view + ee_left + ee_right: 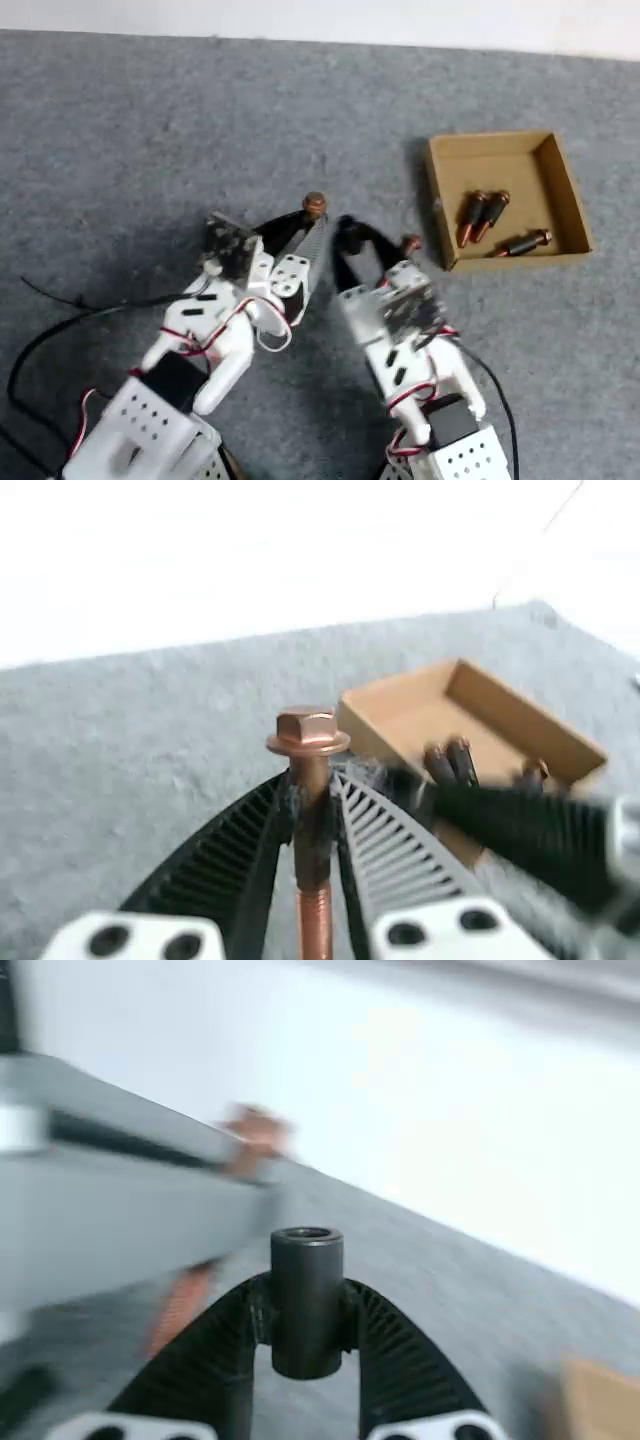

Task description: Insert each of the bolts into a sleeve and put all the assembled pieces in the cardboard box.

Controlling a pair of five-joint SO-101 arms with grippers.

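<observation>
In the high view, the left tool (312,220) is a little above the middle of the frame. It pinches a copper bolt (314,205), and the head of the bolt shows over the fingertips. Just to the right of it is the right tool (350,246), which pinches a dark sleeve (345,229). The bolt and the sleeve are near each other, but I cannot tell if they touch. The box (515,168) lies on the grey worktop (120,130) at the right of the frame, apart from both tools. Three assembled pieces (492,213) lie in it, two side by side and one nearer the lower wall.

In the left wrist view, the left tool (312,792) is pressed on the shaft of the bolt (308,732) just under the hexagonal head. The head stands free above the fingers and the threaded end shows at the bottom edge. The box (520,725) is at the right of the frame with the dark pieces (450,760) in it. The right tool (440,800) comes in from the right as a blurred dark shape, in front of the box.

In the right wrist view, the right tool (306,1335) grips the sleeve (306,1290) at the lower middle of the frame. The sleeve stands upright with its open end on top. The left tool (130,1210) is a blurred grey band across the left side, with the bolt (255,1130) at its end. A corner of the box (600,1400) shows at the lower right.
</observation>
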